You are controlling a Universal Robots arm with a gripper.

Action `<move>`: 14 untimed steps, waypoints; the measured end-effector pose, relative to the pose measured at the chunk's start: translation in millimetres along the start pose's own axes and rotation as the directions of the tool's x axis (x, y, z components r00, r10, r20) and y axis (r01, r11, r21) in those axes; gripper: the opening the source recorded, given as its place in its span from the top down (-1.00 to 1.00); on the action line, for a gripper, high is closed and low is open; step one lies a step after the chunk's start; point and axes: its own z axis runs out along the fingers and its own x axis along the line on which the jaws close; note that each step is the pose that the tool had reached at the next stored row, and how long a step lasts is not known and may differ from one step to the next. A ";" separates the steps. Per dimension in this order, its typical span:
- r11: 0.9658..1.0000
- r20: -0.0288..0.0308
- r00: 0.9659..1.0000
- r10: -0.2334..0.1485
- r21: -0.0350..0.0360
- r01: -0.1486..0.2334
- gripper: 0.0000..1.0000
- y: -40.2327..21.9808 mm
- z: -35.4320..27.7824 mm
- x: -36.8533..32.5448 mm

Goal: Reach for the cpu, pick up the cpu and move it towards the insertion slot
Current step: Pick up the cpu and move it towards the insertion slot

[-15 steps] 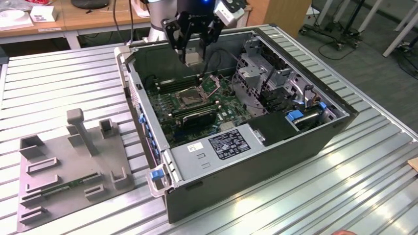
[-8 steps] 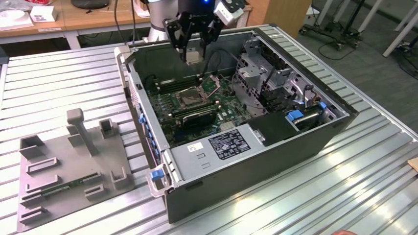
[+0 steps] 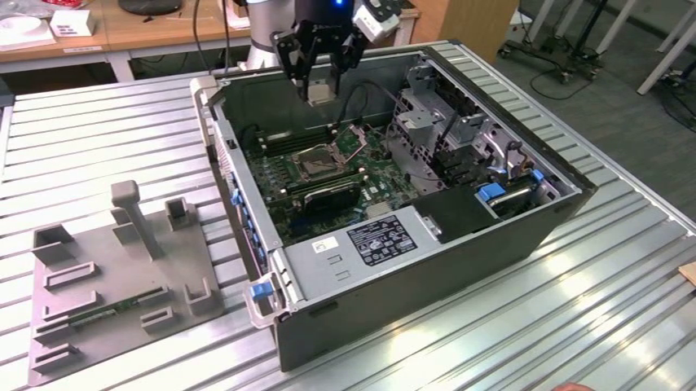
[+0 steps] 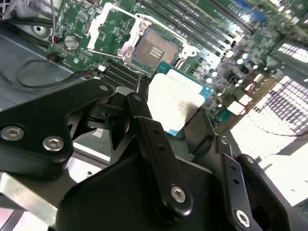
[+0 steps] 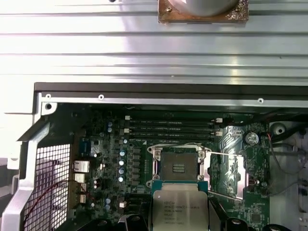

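Observation:
My gripper (image 3: 319, 91) hangs over the open computer case, shut on the cpu (image 3: 319, 94), a flat square chip with a silver-grey top. In both wrist views the cpu (image 4: 174, 102) (image 5: 179, 208) sits level between the black fingers (image 4: 144, 125). It is in the air, just off to one side of the insertion slot (image 4: 156, 50) (image 5: 178, 167) and apart from it. That slot (image 3: 322, 164) is a square socket with a dark centre on the green board, and its silver load frame (image 3: 354, 140) is swung up open.
The case walls (image 3: 234, 183) rise around the board. A drive cage and cables (image 3: 441, 134) stand at the exterior view's right of the socket, and long black memory slots (image 5: 168, 126) lie beside it. A grey fixture plate (image 3: 114, 281) rests on the slatted table outside.

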 end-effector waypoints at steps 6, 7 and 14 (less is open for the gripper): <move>1.000 0.000 1.000 0.000 0.000 0.000 -0.08 3.9 10.8 -0.8; 1.000 0.000 1.000 0.000 0.000 0.000 -0.08 3.9 11.9 -0.8; 1.000 0.000 1.000 0.000 0.000 0.000 -0.08 3.9 13.1 -0.8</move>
